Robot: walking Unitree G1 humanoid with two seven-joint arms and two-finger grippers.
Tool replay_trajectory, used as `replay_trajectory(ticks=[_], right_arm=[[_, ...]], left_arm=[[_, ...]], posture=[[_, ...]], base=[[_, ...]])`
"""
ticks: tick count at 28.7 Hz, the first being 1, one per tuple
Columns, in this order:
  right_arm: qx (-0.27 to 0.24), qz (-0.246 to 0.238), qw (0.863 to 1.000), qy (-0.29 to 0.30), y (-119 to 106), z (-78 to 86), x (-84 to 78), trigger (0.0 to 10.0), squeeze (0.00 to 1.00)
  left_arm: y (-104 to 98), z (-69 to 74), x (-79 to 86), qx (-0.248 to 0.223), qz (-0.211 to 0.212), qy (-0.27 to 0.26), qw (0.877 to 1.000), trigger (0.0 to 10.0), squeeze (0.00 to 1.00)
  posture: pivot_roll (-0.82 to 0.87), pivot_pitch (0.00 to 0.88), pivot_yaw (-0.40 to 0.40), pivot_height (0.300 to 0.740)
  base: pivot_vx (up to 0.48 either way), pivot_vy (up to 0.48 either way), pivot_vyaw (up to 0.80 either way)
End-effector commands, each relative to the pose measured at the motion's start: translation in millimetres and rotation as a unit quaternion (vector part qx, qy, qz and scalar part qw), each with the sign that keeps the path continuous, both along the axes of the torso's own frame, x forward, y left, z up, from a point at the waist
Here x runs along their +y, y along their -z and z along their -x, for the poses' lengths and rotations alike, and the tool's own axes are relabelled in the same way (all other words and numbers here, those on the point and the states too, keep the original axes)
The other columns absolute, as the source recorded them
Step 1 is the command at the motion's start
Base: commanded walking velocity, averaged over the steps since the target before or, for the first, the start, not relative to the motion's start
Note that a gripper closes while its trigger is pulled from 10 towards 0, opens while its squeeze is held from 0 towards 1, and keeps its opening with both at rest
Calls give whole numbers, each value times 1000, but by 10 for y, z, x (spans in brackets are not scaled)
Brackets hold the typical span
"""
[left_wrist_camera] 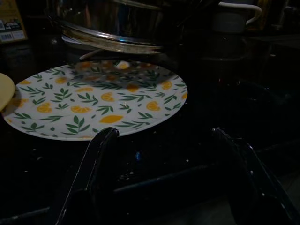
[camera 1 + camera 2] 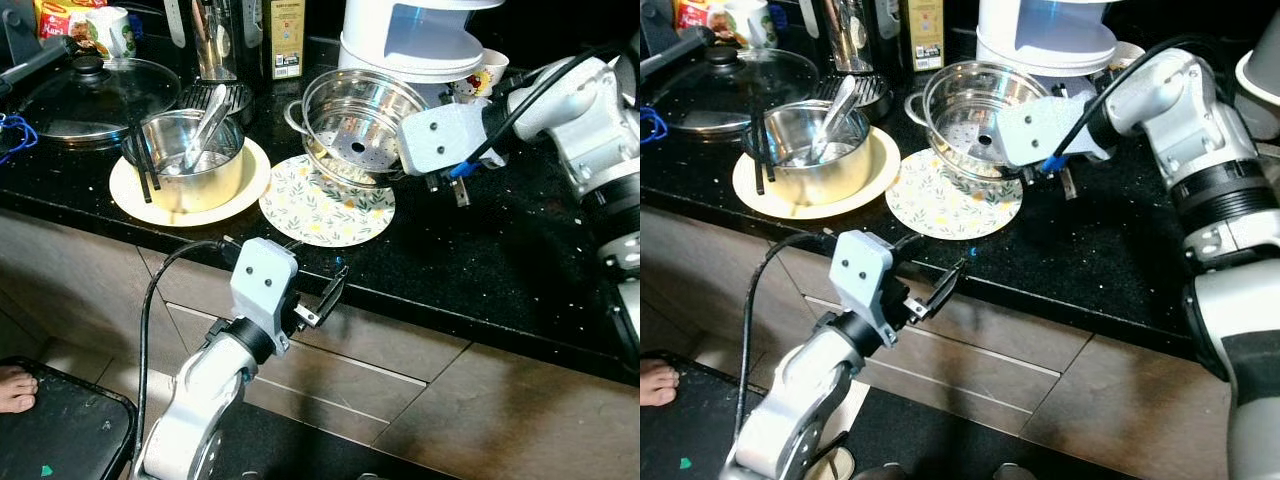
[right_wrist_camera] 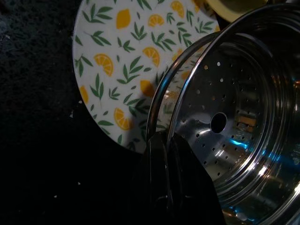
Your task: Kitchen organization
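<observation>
Nearest our head camera, at 6 o'clock, our left gripper hovers at the front edge of the black speckled stone counter, its two black fingers spread wide and aimed at the round white plate printed with lemons and green leaves. Further in, at 12 o'clock from that plate, hangs the perforated stainless steel steamer basket, its base held up above the plate's far edge. Our right gripper, reaching in from 3 o'clock, has its fingers closed tight on the steamer basket's rim, one finger inside and one outside. At 9 o'clock of the lemon plate we list a pale yellow round plate carrying a stainless steel pot with a metal spoon and black chopsticks in it. At 10 o'clock lies a glass pan lid with a black knob; at 12 o'clock, a white appliance.
</observation>
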State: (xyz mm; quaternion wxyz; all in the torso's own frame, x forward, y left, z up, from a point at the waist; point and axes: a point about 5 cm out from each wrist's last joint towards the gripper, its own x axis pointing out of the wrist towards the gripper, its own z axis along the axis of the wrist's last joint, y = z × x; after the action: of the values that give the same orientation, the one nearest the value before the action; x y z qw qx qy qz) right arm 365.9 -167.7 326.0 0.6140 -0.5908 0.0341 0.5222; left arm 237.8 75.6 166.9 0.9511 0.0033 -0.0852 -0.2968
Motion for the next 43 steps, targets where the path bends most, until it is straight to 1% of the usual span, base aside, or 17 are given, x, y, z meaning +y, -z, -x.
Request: replay_trajectory(ticks=[1,6,7,8,10,13,16,20,22,23,26,33,39,43], right_arm=[[-25,-28,999,11,-119,-9,-32,0,0],[-22,-35,999,21,-89,-32,-48,0,0],[-28,-40,998,26,-90,-46,-45,3843,0],[-33,-44,998,28,-97,-53,-43,10000,0],[-47,-54,997,41,-132,-85,-38,10000,0],[-47,-53,997,45,-148,-92,-54,10000,0],[-48,-32,997,51,-198,-73,-151,10000,0],[-29,-8,998,56,-283,4,-335,10000,0],[-26,-2,998,58,-285,14,-365,10000,0],[-24,7,998,65,-286,23,-413,10000,0],[-22,13,997,68,-274,27,-438,10000,0],[-17,12,998,63,-255,26,-429,10000,0],[-11,13,998,65,-211,18,-430,10000,0],[-17,14,997,71,-202,4,-435,10000,0]], left_arm=[[-22,4,-23,3,9,4,1000,10000,0],[-26,-14,3,1,14,-10,1000,10000,0],[-26,-17,13,3,16,-12,1000,10000,0],[-27,-16,14,3,17,-11,1000,10000,0],[-30,-15,14,3,19,-10,1000,10000,0],[-35,-15,13,4,23,-10,1000,10000,0],[-43,-17,1,3,25,-8,1000,10000,0],[-75,-20,6,-1,29,-8,1000,10000,0],[-86,-22,15,-3,32,-9,999,10000,0],[-104,-19,18,-6,33,-4,999,10000,0],[-119,-16,9,-8,35,0,999,10000,0],[-124,-15,-32,-7,38,9,999,10000,0],[-151,-10,-43,-10,39,14,999,10000,0],[-156,-10,-43,-11,40,15,999,10000,0]], posture=[[38,49,-76,740],[37,49,-72,740],[37,50,-72,740],[37,50,-72,740],[37,49,-72,740],[39,48,-73,740],[44,48,-76,740],[46,44,-75,740],[46,42,-75,740],[44,40,-75,740],[41,37,-71,740],[40,34,-67,740],[43,30,-65,740],[45,33,-66,740]], base=[[0,0,0],[0,0,0],[0,0,0],[0,0,0],[0,0,0],[0,0,0],[0,0,0],[0,0,0],[0,0,0],[0,0,0],[0,0,0],[0,0,0],[0,-278,0],[0,-335,0]])
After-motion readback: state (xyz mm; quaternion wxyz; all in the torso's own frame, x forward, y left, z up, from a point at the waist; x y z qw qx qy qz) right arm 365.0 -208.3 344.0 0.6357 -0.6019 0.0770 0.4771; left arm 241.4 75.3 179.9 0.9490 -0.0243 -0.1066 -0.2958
